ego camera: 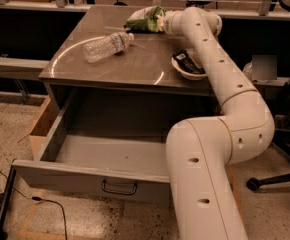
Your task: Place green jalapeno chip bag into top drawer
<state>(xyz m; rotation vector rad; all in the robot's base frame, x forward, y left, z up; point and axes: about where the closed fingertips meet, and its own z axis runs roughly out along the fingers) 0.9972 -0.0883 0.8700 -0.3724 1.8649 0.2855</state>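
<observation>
The green jalapeno chip bag (141,22) lies at the far edge of the grey metal cabinet top (135,66), crumpled, green and white. My gripper (159,21) is at the bag's right end, reaching in from the right on the long white arm (220,69), and touches or nearly touches the bag. The top drawer (80,176) is pulled wide open below the cabinet top. It is grey, deep and holds nothing, with a small dark wire handle (119,188) at the centre of its front panel.
A clear plastic water bottle (107,45) lies on its side on the left part of the top. A white bowl with a dark packet (187,64) sits at the right, under the arm. A cardboard box (41,126) stands left of the drawer. A chair base (280,174) is at the right.
</observation>
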